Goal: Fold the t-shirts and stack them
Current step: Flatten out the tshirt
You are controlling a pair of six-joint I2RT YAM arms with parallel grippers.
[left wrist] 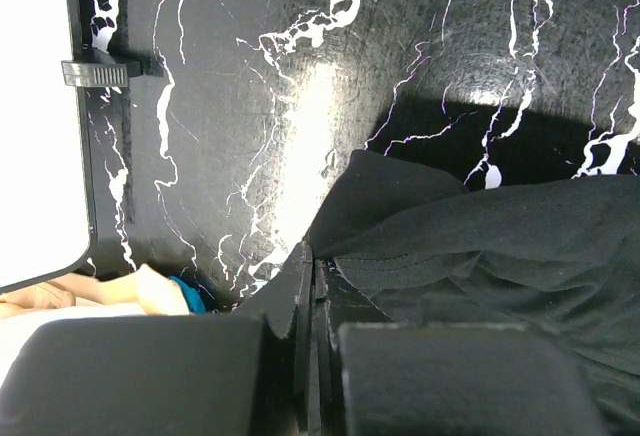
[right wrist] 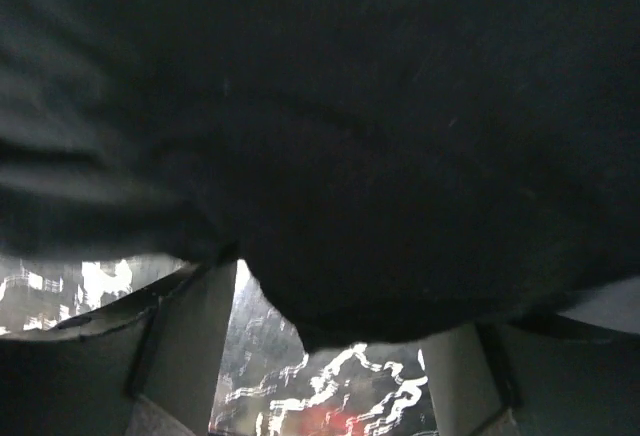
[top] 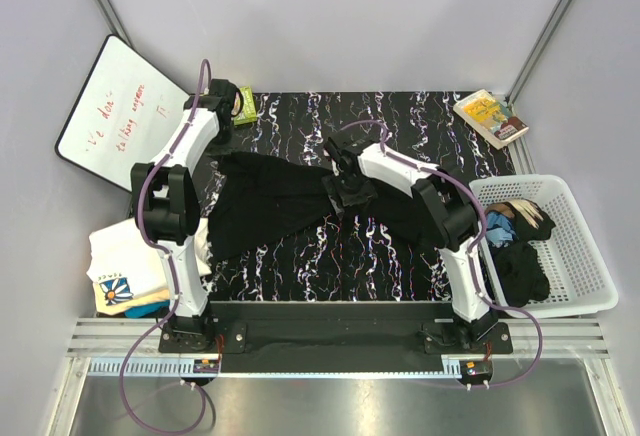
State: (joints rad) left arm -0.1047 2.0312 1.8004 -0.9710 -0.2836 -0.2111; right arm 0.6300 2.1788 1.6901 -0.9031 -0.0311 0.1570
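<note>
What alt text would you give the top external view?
A black t-shirt lies across a black marbled table, the left arm and right arm reaching to it. White tees and a whiteboard sit left; a white basket holding clothes sits right.

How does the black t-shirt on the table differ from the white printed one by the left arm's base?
The black t-shirt lies spread and rumpled across the middle of the table; the white t-shirt sits as a compact bundle off its left edge. The black one is plain; the white one shows a blue-and-yellow print. Both are cloth tees outside the basket.
</note>
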